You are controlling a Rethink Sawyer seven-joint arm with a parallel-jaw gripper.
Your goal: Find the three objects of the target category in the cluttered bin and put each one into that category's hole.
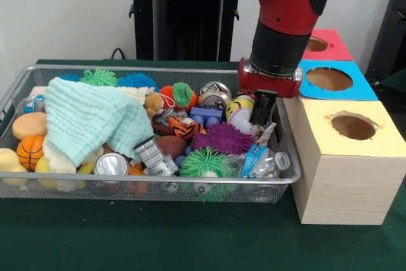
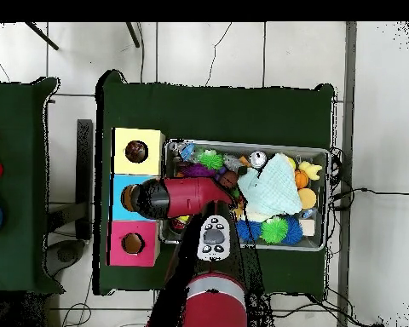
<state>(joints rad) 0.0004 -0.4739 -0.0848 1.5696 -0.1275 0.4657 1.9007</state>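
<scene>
My gripper point(image 1: 262, 117) hangs at the right end of the wire bin point(image 1: 127, 183), just above the clutter. It is right beside a white baseball point(image 1: 240, 119) and a yellow smiley ball point(image 1: 239, 102). Nothing shows in its hold. Below it lie a purple spiky ball point(image 1: 222, 138), a crushed plastic bottle point(image 1: 263, 162) and a green spiky ball point(image 1: 203, 162). To the right stand three boxes with holes on top: yellow point(image 1: 353, 126), blue point(image 1: 328, 79) and red point(image 1: 320, 44). In the overhead view the arm point(image 2: 187, 196) covers the gripper and the bin's point(image 2: 267, 145) left end.
A mint cloth point(image 1: 95, 118) covers the bin's left middle. Around it lie a small basketball point(image 1: 30, 150), a silver can point(image 1: 111, 164), a brown football point(image 1: 170, 146), a tiger toy point(image 1: 183, 128), a blue block point(image 1: 206, 115) and more spiky balls point(image 1: 99, 78).
</scene>
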